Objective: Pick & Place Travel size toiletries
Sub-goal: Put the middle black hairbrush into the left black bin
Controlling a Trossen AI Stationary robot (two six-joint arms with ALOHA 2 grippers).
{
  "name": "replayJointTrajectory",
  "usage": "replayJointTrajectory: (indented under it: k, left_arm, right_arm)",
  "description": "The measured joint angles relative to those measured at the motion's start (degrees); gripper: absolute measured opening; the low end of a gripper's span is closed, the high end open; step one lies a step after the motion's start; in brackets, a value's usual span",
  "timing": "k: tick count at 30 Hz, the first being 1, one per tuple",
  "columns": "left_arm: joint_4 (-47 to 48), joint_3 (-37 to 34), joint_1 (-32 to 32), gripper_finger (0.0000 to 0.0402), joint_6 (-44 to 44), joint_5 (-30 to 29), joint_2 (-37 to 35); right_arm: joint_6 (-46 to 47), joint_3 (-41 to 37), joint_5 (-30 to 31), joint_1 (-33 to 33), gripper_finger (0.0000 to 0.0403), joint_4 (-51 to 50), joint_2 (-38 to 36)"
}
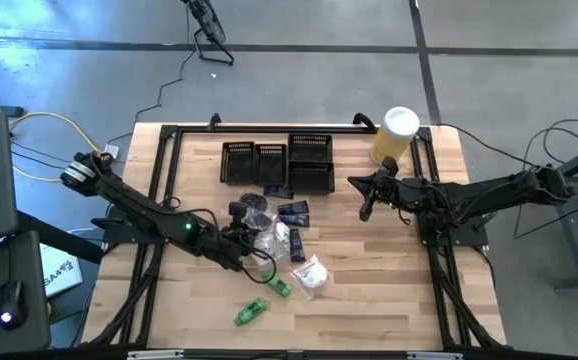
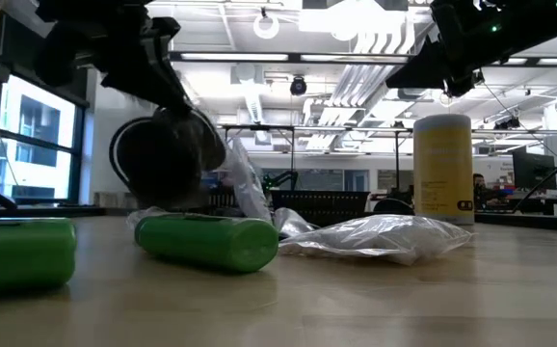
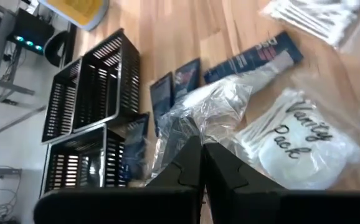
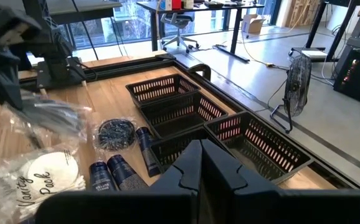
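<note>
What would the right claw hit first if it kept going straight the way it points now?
Probably the black mesh baskets. The right claw is shut and aims over them toward the dark blue tubes beyond. Depth is hard to judge, so it might pass above the basket rims.
</note>
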State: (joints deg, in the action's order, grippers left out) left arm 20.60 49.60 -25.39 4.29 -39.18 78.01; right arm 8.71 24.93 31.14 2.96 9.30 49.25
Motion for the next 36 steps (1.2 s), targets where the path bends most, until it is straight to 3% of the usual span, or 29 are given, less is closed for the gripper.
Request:
replayJointTrajectory:
  k: [6, 12, 19, 36]
  left_arm:
    - [0.01, -1.07, 1.16, 0.0001, -0.66, 1.20, -1.01]
    - [-1.24, -4.40, 0.96, 0.0001, -7.66, 1.50, 0.93]
    - [-6.14, -5.57, 0.98, 0.0004, -9.15, 6.01, 0.94]
    - [-7.22, -5.57, 1.03, 0.0097, -7.52, 7.36, 0.94]
  right_arm:
    - [0.02, -0.02, 0.00, 0.02, 0.0002, -0.28, -0.02]
    - [0.02, -0.02, 0.02, 0.00, 0.0002, -0.93, -0.02]
    - [0.02, -0.02, 0.00, 0.02, 0.0002, -1.11, -0.02]
    - [0.02, -0.02, 0.02, 0.02, 0.0002, -1.38, -0.02]
